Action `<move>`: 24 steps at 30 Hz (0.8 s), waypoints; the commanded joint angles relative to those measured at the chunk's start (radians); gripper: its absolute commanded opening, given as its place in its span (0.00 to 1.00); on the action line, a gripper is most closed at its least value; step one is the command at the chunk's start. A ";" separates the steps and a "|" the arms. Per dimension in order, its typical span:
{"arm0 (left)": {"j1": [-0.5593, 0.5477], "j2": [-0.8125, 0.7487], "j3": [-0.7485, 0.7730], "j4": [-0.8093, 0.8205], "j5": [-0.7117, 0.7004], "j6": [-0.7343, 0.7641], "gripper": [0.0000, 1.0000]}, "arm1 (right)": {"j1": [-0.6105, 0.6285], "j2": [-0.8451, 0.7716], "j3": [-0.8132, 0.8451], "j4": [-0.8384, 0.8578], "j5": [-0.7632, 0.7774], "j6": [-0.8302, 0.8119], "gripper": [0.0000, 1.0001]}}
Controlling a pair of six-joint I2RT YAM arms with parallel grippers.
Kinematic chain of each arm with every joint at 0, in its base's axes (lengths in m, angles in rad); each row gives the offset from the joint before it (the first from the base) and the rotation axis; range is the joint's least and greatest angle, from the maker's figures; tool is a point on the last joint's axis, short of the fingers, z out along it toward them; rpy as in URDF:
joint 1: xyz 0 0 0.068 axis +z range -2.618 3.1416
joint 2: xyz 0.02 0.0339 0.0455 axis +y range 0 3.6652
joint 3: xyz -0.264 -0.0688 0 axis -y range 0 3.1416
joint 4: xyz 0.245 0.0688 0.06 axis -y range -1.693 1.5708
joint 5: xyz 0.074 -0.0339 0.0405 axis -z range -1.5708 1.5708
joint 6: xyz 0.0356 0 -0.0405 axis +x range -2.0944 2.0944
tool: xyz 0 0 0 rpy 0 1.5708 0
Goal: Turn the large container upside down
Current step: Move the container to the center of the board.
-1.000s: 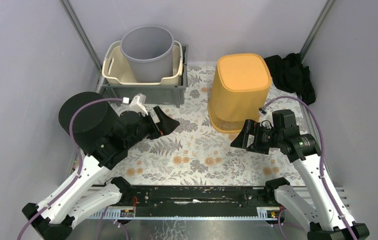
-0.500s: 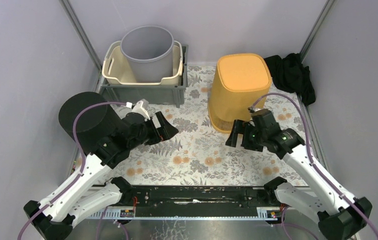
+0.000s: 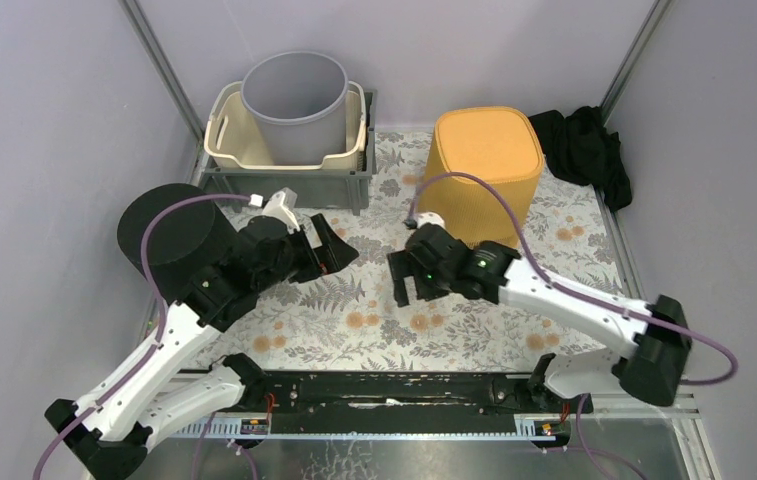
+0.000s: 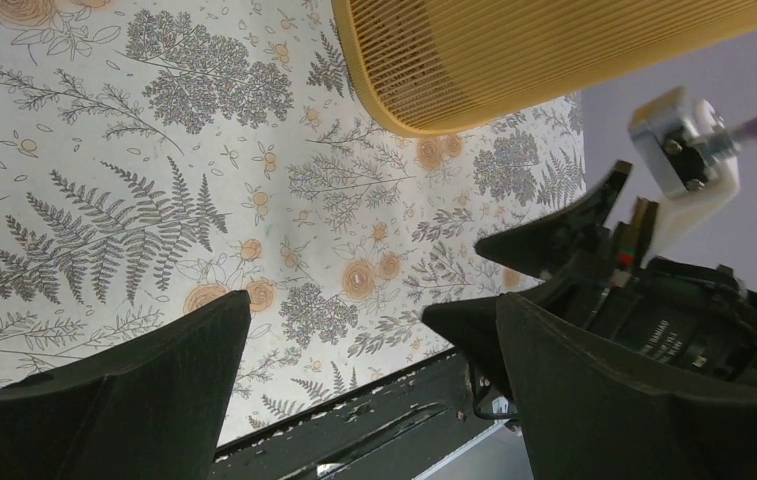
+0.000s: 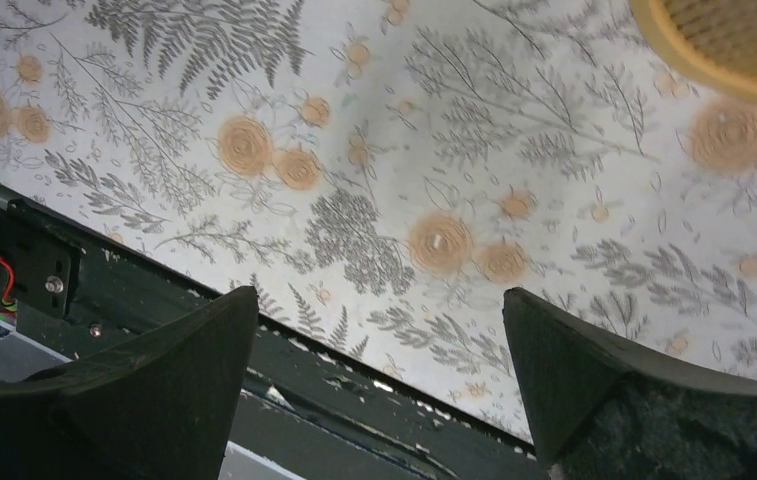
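Note:
The large yellow container (image 3: 482, 180) stands at the back right of the floral mat with its closed base up and its slatted rim down. It also shows at the top of the left wrist view (image 4: 554, 60) and in the top right corner of the right wrist view (image 5: 734, 40). My left gripper (image 3: 339, 255) is open and empty over the mat's left middle, pointing right (image 4: 372, 300). My right gripper (image 3: 401, 280) is open and empty, low over the mat's middle, in front and to the left of the container (image 5: 380, 292). Neither gripper touches the container.
A grey round bucket (image 3: 296, 100) sits in a cream tub (image 3: 224, 145) inside a grey crate (image 3: 284, 185) at the back left. A black cylinder (image 3: 169, 240) stands at the left edge. Black cloth (image 3: 584, 145) lies at the back right. A black rail (image 3: 384, 390) runs along the front.
My right arm has swung left, from the container's right front to the middle of the mat. My left gripper has barely moved. The yellow container has stayed in place.

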 commanded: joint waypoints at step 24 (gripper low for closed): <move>-0.001 -0.060 0.059 -0.090 -0.017 0.015 1.00 | -0.357 0.954 0.929 -0.038 -0.008 -0.169 0.99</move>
